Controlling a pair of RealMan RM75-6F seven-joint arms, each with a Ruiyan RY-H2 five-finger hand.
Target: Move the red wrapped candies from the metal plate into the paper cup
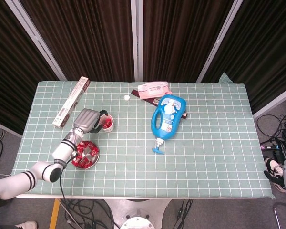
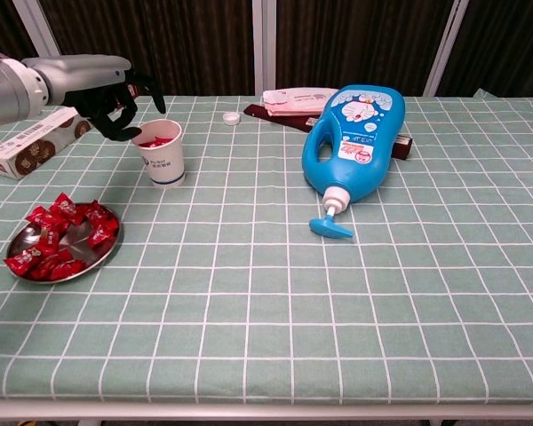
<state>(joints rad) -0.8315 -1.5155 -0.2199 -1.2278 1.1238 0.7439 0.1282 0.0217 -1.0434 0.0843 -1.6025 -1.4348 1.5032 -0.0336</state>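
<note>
Seemingly empty, left hand point(image 2: 115, 105) fingers curled over paper cup point(image 2: 161, 153).

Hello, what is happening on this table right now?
The left hand is at the rim of the paper cup, fingers pointing down over its opening; whether they hold a candy cannot be told. Red candies already lie in the cup. Many more remain on the metal plate. The right hand is partly in view at the right edge.

Surface point(image 2: 275, 293): pale green w/ white grid. Candies point(image 2: 60, 235): red, on silver plate point(image 2: 22, 238). Cup point(image 2: 161, 153): white, blue print. Bottle point(image 2: 355, 138): blue, cartoon label. Robot hand point(image 2: 117, 99): black fingers, grey back. Pink packet point(image 2: 293, 98).
</note>
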